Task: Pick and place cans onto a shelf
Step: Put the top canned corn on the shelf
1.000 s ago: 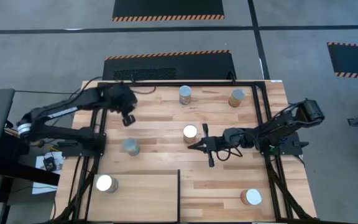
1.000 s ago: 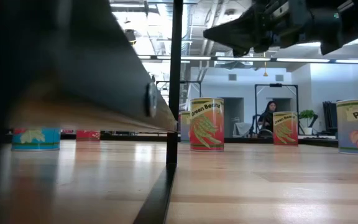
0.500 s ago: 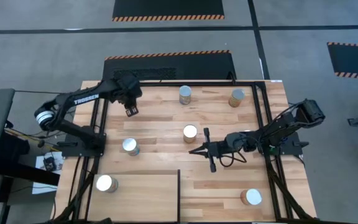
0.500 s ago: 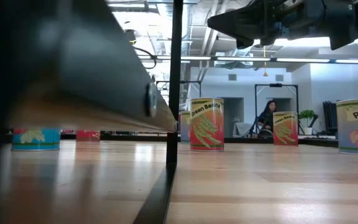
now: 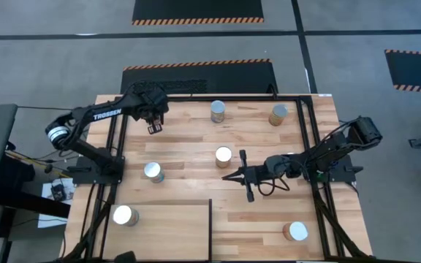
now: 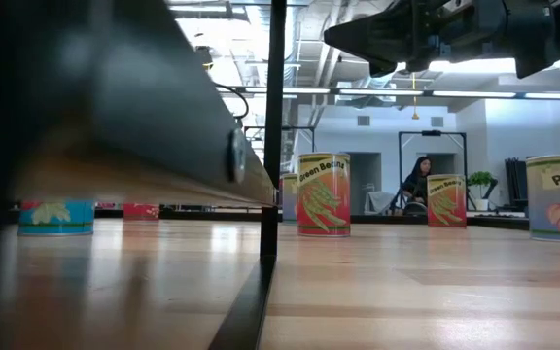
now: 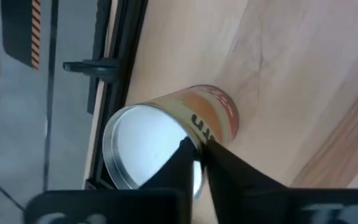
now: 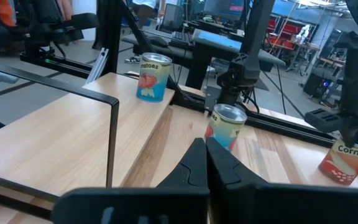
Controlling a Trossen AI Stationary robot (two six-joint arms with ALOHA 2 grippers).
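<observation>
**Left arm reaching down to a can at upper left; right arm idle at centre**

Notably, the left gripper [image 5: 153, 127] now sits at the upper left of the high view, farther toward the tabletop [image 5: 188, 146] corner than a second ago. Its wrist view shows the fingers [image 7: 194, 165] pressed together, with a tin [image 7: 166, 140] below them.

The right gripper [image 5: 241, 175] remains at frame centre, unchanged over the last half second, fingers closed on nothing.

The shelf [image 5: 168, 232] occupies the lower left, carrying one can [image 5: 125, 215]. Other cans stand on the tabletop: centre [image 5: 224, 155], left of centre [image 5: 153, 172], top centre [image 5: 218, 111], upper right [image 5: 278, 115], lower right [image 5: 294, 231].
</observation>
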